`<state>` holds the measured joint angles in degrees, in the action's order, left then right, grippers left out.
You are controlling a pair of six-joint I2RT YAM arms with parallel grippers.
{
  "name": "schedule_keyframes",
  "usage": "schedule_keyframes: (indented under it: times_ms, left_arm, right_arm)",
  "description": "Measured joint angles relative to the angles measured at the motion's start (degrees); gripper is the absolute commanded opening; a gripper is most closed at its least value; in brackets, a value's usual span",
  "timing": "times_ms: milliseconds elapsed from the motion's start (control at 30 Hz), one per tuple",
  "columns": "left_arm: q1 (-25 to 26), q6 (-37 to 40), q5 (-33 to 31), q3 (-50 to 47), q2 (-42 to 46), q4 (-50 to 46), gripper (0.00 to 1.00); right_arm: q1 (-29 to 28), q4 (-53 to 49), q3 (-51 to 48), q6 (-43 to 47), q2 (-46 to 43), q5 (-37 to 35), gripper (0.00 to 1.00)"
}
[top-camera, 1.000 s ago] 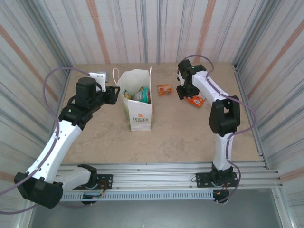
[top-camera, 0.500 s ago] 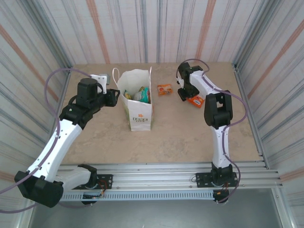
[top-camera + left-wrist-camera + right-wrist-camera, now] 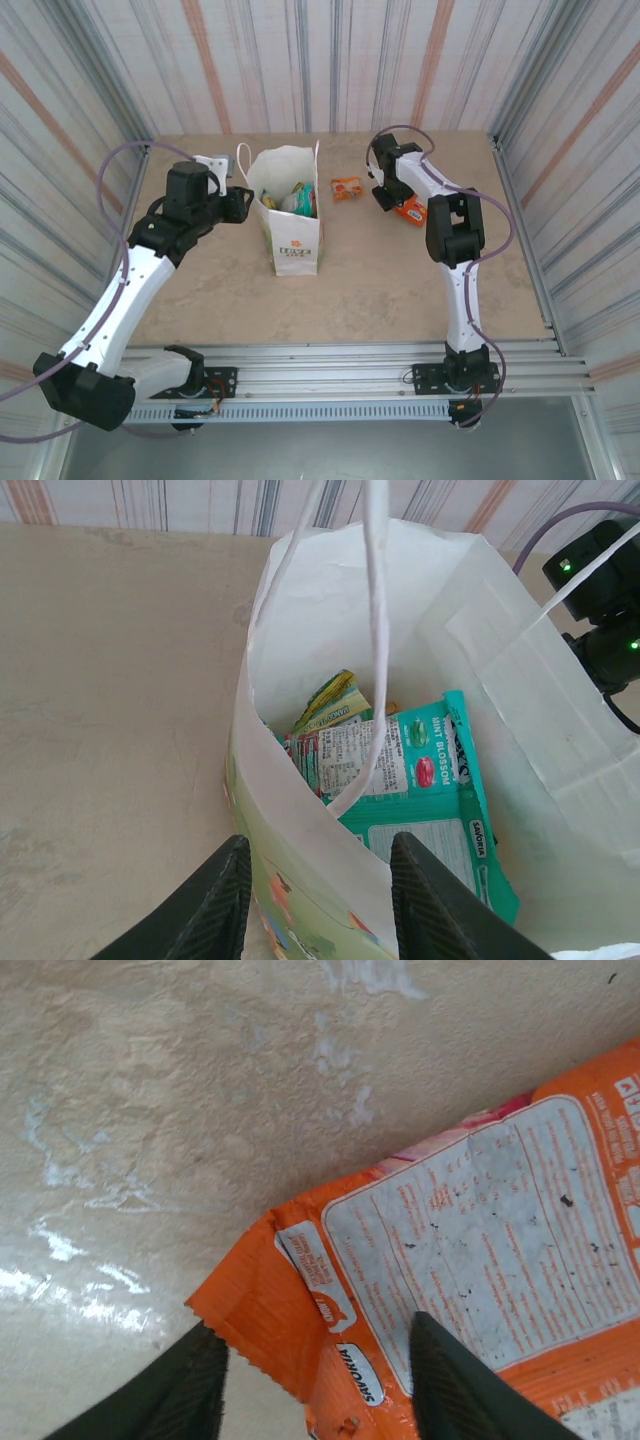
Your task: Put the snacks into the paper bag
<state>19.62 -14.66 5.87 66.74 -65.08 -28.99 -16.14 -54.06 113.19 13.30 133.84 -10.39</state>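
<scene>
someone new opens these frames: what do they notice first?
The white paper bag stands upright left of the middle of the table, mouth open, with a teal packet and others inside. The left gripper is just outside the bag's left side. At the far right, the right gripper sits low over the corner of an orange packet lying flat, and a second orange packet lies loose between it and the bag.

Paper bag (image 3: 300, 810) matt white paper; orange packet (image 3: 480, 1260) glossy crinkled foil; table (image 3: 150, 1080) smooth, faintly shiny.

white paper bag (image 3: 291, 238), orange packet (image 3: 470, 1290) (white panel)
</scene>
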Motion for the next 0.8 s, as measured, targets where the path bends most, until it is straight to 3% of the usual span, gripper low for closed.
schedule_keyframes:
  times_ms: [200, 433, 600, 800]
  left_arm:
    - [0.0, 0.0, 0.0, 0.0, 0.0, 0.0, 0.41]
    - [0.1, 0.0, 0.0, 0.5, -0.1, -0.4, 0.41]
    - [0.4, 0.0, 0.0, 0.5, -0.1, -0.9, 0.41]
    - [0.4, 0.0, 0.0, 0.5, 0.1, -0.8, 0.41]
  right_arm:
    - [0.8, 0.1, 1.0, 0.9, 1.4, 1.5, 0.2]
    - [1.5, 0.1, 1.3, 0.8, 1.6, 3.3, 0.04]
    - [1.8, 0.6, 0.5, 0.7, 0.5, 4.5, 0.0]
    - [2.3, 3.5, -6.0, 0.7, -7.5, 6.9, 0.0]
